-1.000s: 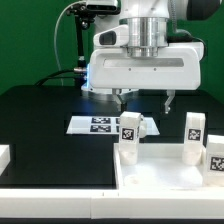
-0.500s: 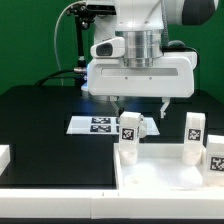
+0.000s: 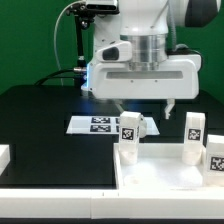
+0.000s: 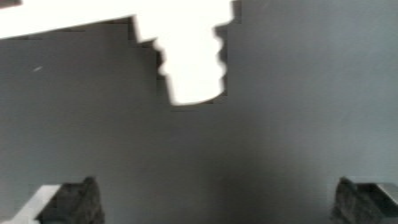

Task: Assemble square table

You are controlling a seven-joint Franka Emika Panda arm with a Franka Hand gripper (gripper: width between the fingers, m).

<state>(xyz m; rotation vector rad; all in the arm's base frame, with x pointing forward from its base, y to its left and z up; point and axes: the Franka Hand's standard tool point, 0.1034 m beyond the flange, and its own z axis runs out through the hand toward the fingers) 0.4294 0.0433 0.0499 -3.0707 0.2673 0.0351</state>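
**Hovering open over the black table, legs below-right**

Gripper hangs w/ jaws spread wide, nothing held, centre of exterior frame. Top sits lower right, three legs upright on it; nearest leg appears just below the image-left finger in exterior frame. Its long axis is vertical. Wrist cam shows one leg ahead, pointing toward the fingers, apart from them.
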